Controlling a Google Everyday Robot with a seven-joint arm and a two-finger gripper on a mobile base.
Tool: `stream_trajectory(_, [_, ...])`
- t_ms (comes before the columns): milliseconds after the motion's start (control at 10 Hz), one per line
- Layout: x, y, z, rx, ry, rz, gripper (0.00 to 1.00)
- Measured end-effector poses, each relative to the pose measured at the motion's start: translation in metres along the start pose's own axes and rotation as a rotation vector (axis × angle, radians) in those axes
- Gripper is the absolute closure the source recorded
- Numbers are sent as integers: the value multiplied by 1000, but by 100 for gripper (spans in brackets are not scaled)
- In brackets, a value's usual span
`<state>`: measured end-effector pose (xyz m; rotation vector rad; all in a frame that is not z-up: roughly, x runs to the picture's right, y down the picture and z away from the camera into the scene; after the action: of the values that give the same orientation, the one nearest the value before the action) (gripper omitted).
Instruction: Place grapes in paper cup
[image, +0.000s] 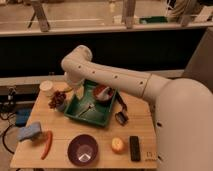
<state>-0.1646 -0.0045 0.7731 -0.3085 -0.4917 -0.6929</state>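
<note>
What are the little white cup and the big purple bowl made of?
The paper cup looks like thin paper or card: matte, cream-white, no shine. The purple bowl is probably plastic, maybe glazed: smooth, with light glinting inside. The gripper hangs by the grapes, just beside the green tray.
</note>
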Motion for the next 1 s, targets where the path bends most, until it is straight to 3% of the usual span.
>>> stream_trajectory(200, [21,14,15,-19,-70,8,20])
stream_trajectory(400, [29,12,28,-31,-132,5,20])
stream_trajectory(700, [27,-11,45,-18,-226,-2,20])
stream_trajectory(1000, [9,-42,65,-18,-276,-16,20])
